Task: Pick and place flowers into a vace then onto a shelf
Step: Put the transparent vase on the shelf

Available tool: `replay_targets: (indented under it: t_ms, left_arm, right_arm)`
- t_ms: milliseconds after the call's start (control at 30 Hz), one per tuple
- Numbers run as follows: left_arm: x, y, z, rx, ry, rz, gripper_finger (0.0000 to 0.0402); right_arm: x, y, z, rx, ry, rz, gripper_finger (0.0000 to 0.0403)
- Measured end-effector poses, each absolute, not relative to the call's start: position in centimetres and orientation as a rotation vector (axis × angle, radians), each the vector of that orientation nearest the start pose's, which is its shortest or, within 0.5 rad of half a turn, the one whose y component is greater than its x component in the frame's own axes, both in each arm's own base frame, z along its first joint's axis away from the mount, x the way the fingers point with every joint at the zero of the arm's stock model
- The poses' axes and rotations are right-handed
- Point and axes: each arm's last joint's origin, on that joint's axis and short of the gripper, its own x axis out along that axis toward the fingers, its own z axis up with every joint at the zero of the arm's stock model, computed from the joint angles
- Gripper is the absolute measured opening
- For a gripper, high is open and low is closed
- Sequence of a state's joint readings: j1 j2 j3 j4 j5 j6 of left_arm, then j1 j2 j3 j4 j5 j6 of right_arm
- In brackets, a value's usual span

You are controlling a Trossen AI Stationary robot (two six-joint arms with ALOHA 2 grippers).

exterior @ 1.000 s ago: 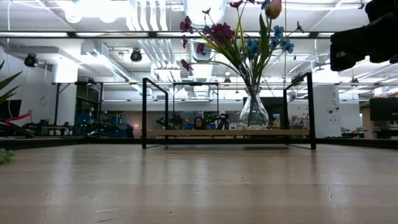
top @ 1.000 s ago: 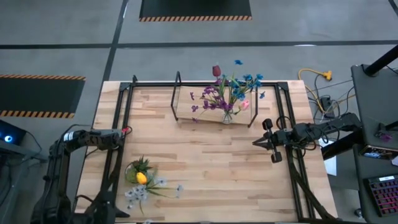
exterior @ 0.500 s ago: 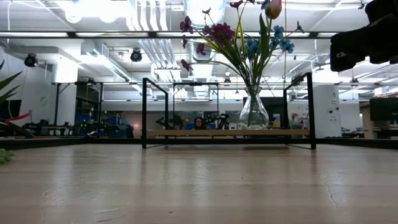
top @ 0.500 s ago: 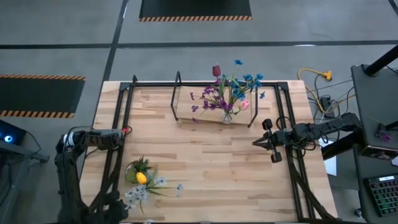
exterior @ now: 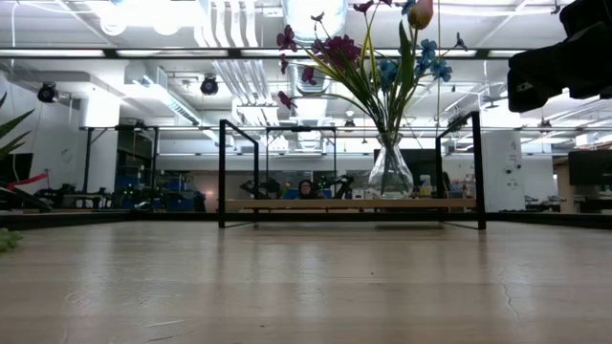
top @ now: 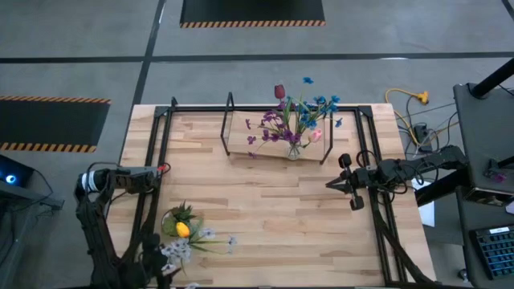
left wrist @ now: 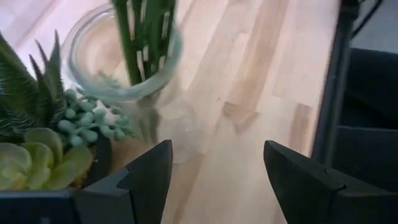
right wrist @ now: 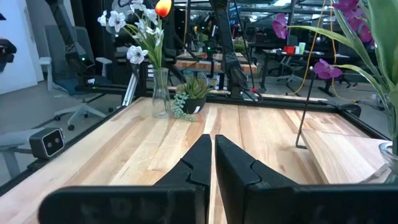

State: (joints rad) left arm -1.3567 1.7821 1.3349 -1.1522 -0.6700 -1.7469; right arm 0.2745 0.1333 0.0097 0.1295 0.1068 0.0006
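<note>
A clear glass vase [top: 294,149] [exterior: 390,172] full of purple, blue, pink and dark red flowers [top: 293,116] [exterior: 363,57] stands on the wooden shelf [top: 241,140] [exterior: 325,204] at the far middle of the table. A second clear vase [left wrist: 124,62] [right wrist: 160,93] with green stems, white flowers and a yellow one [top: 183,233] stands near the near-left corner. My left gripper [left wrist: 217,155] [top: 161,261] is open, above and just short of this second vase. My right gripper [right wrist: 212,152] [top: 329,185] is shut, raised over the table's right side.
A squat green potted plant [left wrist: 37,124] [top: 181,215] [right wrist: 194,93] stands right beside the second vase. Black frame bars [top: 165,144] run along the table's left, right and far sides. Bare tabletop [top: 265,217] lies between the shelf and the near edge.
My left arm has moved down toward the table, bringing its gripper closer to the second vase at the near left. My right arm, the shelf and the vase on it have kept still.
</note>
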Motion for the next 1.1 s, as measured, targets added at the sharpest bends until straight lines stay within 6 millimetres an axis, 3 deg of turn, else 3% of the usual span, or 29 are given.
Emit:
replay_targets:
  t_ms: [467,1100]
  left_arm:
    - [8.4,-29.8,20.2,-0.155,0.866,0.314,0.0199]
    - [8.3,-28.8,20.3,-0.071,0.869,0.368,0.0186]
  right_arm:
    - [10.2,2.6,16.8,0.001,-0.004,0.168,0.0013]
    - [10.2,2.6,16.8,-0.002,-0.005,0.168,0.0013]
